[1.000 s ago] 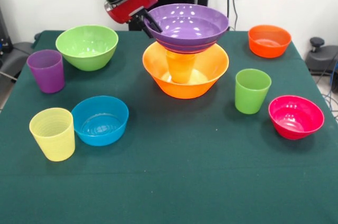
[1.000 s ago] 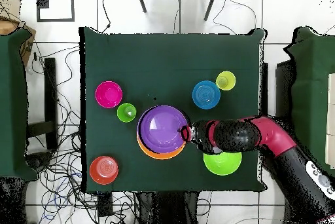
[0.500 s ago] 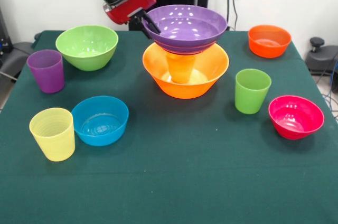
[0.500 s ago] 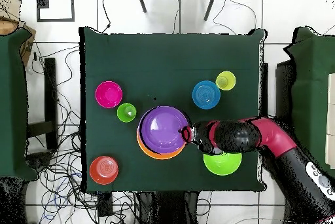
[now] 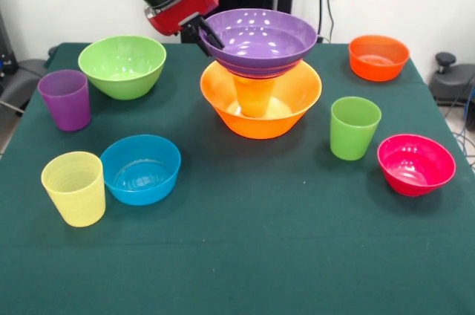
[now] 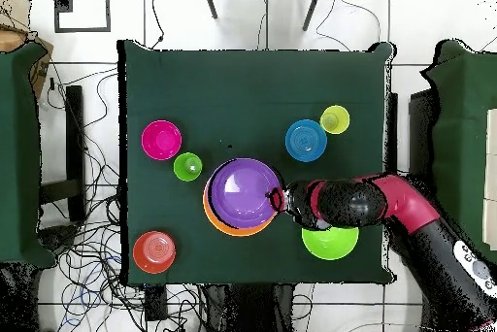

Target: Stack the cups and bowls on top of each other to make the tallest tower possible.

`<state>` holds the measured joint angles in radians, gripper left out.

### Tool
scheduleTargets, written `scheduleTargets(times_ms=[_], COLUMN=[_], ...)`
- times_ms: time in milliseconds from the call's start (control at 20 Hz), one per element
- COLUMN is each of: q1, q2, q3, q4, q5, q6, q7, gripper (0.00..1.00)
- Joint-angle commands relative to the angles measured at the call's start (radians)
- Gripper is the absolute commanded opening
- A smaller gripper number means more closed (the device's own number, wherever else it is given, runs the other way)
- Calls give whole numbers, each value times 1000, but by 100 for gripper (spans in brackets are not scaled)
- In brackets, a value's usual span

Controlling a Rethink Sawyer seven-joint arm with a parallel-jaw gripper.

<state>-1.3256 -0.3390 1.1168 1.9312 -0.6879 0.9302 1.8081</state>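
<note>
The purple bowl (image 5: 260,39), glossy and wide, sits on an upright orange cup (image 5: 253,93) inside the large orange-yellow bowl (image 5: 261,99) at the bench's far middle. The claw (image 5: 210,35) is clamped on the purple bowl's left rim. An off-centre release could tip the bowl off the narrow cup.

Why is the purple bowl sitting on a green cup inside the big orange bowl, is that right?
Not quite. The cup under the purple bowl is the orange cup, not green; the front view shows it. The green cup stands alone on the table. The rest is right: it's inside the big orange bowl.
</note>
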Motion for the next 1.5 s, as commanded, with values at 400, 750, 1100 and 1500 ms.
scheduleTargets(times_ms=[400,750,1100,1500], q1=[51,56,52,54], q2=[-8,3,11,10], q3=[-67,-78,-78,-78], q4=[-31,-34,-31,-28], q5=[-89,-107,-121,-128], q6=[44,27,14,9], q7=[-297,-290,-284,-280], gripper=[0,0,0,0])
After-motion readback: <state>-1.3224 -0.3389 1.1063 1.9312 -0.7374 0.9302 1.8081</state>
